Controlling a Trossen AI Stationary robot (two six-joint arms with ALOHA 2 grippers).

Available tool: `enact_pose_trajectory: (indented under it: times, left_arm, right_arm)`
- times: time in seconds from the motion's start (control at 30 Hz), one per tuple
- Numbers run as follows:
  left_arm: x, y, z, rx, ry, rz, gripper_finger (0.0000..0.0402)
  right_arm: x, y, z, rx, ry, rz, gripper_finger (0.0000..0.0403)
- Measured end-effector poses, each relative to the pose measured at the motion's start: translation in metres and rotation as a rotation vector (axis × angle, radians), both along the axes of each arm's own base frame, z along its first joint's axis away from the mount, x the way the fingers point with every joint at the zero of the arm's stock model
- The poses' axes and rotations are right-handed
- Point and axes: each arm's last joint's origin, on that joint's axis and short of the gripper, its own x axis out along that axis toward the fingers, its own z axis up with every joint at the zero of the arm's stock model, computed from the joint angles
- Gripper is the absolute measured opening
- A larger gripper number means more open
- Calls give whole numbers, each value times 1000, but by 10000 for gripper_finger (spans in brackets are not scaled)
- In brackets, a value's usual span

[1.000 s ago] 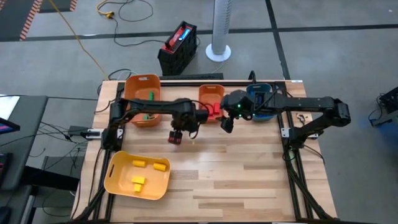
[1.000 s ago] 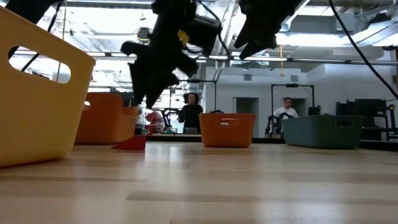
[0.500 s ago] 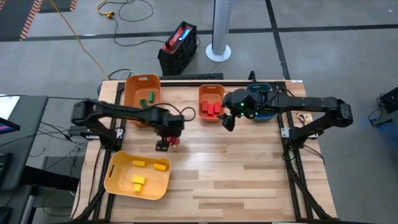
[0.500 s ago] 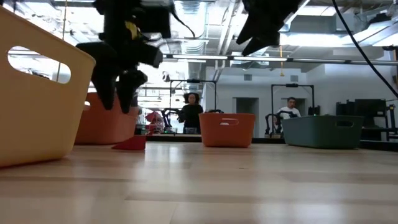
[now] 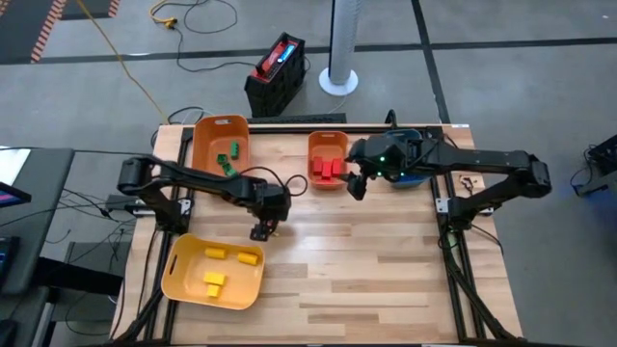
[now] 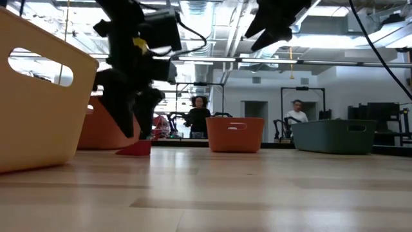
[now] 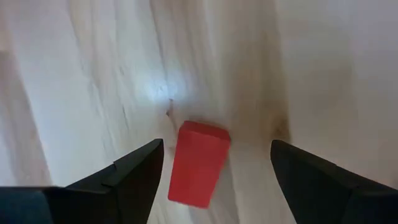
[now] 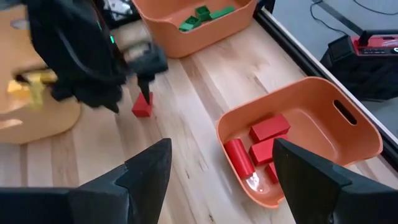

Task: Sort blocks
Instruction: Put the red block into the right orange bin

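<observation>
L wrist cam shows red block (image 7: 197, 163) lying between open jaws.

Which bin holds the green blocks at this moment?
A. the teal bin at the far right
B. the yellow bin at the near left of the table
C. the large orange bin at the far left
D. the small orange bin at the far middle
C: the green blocks lie in the large orange bin at the far left, as the high view shows.

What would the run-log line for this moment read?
left gripper: open over red block on table | right gripper: open, empty, near red-block bin
</observation>
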Motion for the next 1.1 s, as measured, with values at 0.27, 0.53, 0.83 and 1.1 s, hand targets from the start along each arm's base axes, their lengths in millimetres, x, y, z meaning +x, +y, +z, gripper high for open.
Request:
enact_pose_trajectory:
  times: [0.27, 0.53, 0.83, 1.1]
  left_arm:
    - [8, 0, -30, 7, 91, -48, 264]
    - [8, 0, -29, 3, 88, -42, 127]
    - [11, 13, 21, -17, -71, 81, 123]
    - [36, 63, 80, -57, -427, 232, 123]
  right_arm:
    - [-17, 2, 11, 11, -23, -41, 290]
    - [-21, 2, 12, 18, -12, -49, 290]
    - [-24, -2, 13, -3, -9, -91, 290]
    - [-29, -11, 11, 11, 7, -224, 290]
